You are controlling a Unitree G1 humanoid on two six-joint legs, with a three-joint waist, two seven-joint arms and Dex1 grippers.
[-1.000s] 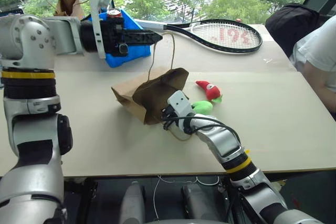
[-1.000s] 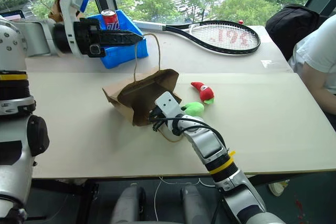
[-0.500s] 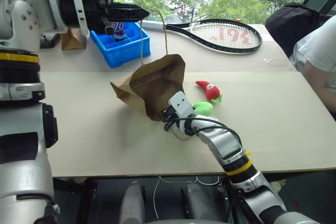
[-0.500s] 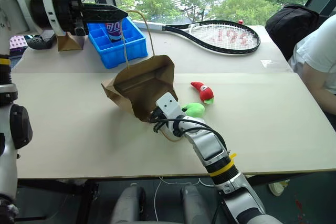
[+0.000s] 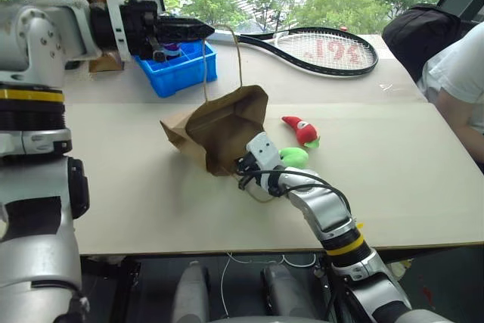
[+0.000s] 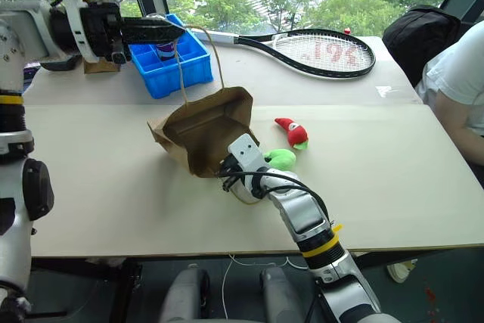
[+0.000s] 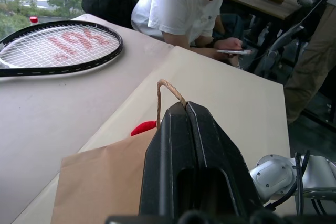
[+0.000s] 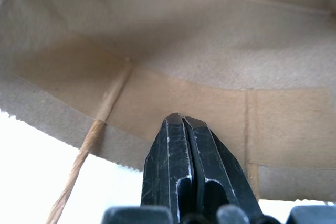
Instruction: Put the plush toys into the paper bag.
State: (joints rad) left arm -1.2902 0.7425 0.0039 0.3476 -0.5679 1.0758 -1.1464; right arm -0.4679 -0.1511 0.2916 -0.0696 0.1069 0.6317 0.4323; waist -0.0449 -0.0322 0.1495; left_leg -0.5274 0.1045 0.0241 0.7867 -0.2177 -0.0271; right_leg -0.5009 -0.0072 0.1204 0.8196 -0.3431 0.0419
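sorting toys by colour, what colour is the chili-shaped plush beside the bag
Red with a green tip: the chili plush toy, clearest in the left eye view.

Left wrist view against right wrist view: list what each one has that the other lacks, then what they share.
Left wrist view: the left end effector shut on the paper bag's handle, the tennis racket, a sliver of the red chili toy, and a seated person holding a phone.

Right wrist view: the right end effector with its fingers together at the bag's mouth, the bag's inner wall with its glued reinforcement strip, and the other handle's twisted cord.

Both: the brown paper bag.
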